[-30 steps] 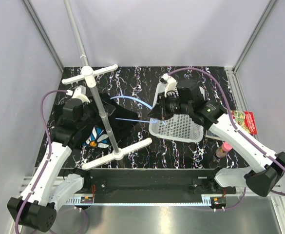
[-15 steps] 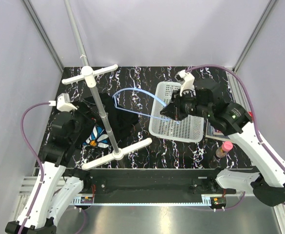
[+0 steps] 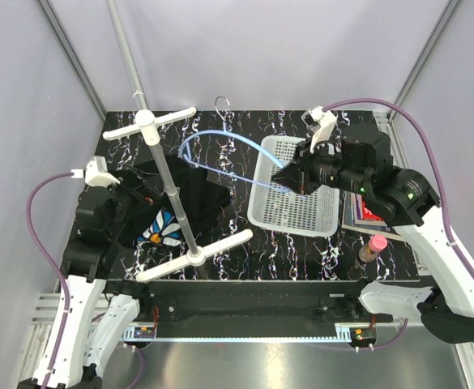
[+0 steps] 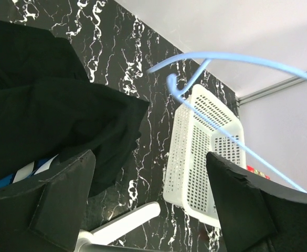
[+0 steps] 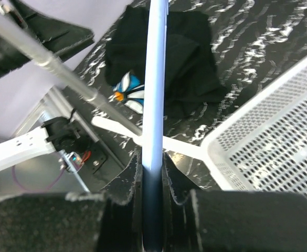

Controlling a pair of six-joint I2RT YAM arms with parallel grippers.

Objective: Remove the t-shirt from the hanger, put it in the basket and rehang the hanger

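Observation:
The black t-shirt [image 3: 184, 198] lies crumpled on the table at the left, its flower print [image 3: 160, 228] facing up, with no hanger in it. The light-blue hanger [image 3: 220, 138] hangs in the air, its metal hook [image 3: 223, 102] at the back. My right gripper [image 3: 289, 174] is shut on the right end of the hanger's curved arm, over the basket. The shirt [image 5: 169, 58] shows below it in the right wrist view. My left gripper [image 3: 135, 198] is open and empty just above the shirt [image 4: 48, 115]. The hanger [image 4: 221, 58] crosses the left wrist view higher up.
A white-and-grey pole stand [image 3: 165, 174] rises beside the shirt, its base crossbar [image 3: 194, 255] in front. A white perforated basket [image 3: 297, 203] sits mid-table. A pink bottle [image 3: 374, 247] and a red packet [image 3: 358, 212] lie at the right. Walls enclose the table.
My right gripper has lifted the hanger up and to the right, out of the t-shirt. My left arm has drawn back to the left, and the shirt stays on the table.

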